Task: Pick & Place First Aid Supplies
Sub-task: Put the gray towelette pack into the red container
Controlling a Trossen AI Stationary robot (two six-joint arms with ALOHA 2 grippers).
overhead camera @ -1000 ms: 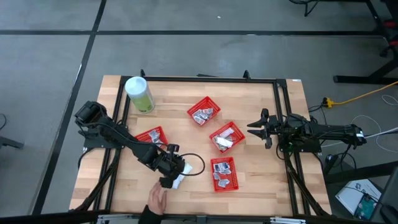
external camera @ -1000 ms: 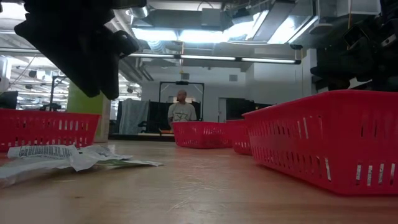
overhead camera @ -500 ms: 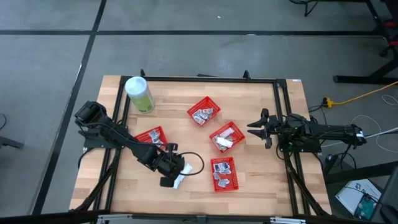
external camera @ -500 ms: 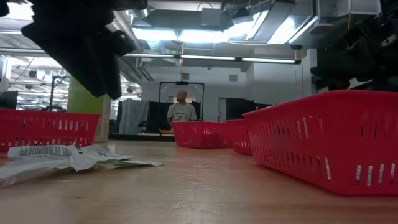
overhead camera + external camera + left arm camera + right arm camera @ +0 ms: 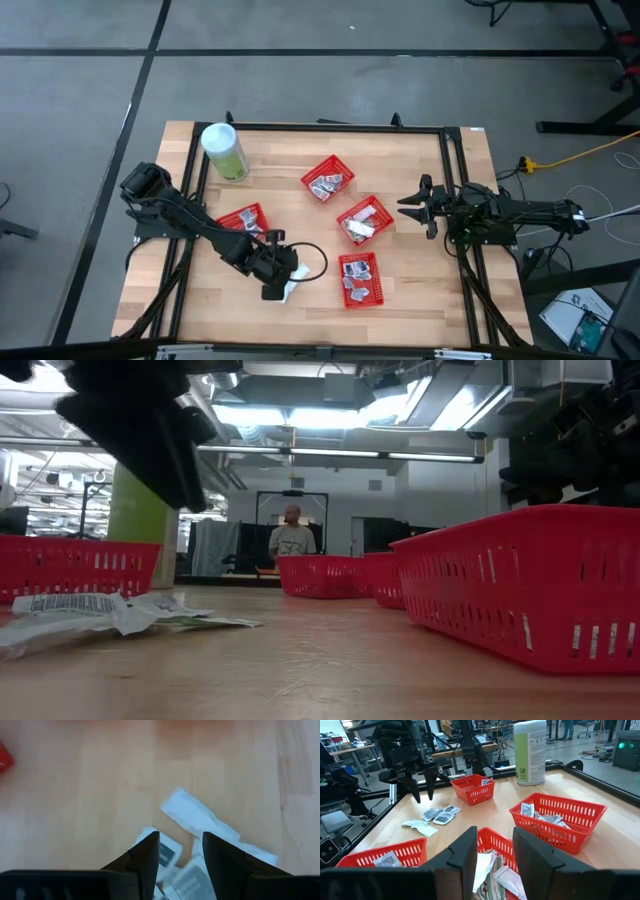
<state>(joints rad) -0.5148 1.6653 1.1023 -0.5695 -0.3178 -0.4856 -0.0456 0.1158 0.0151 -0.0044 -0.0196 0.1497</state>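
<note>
Your left gripper (image 5: 180,851) hangs with its jaws partly open and empty, directly above the loose first aid packets (image 5: 200,817) on the table (image 5: 420,300), lined up for a pick. Red baskets (image 5: 359,278) nearby already hold sorted packets. Your right gripper (image 5: 412,207) waits at the table's right edge, jaws parted, empty.

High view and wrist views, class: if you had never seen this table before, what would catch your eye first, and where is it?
Four red mesh baskets holding small packets cluster mid-table. The left end effector, fingers apart, hangs over a heap of loose white packets on the bare wood near the front edge. A tall pale-green canister stands at the back left corner, and the right end effector waits at the right side.
</note>
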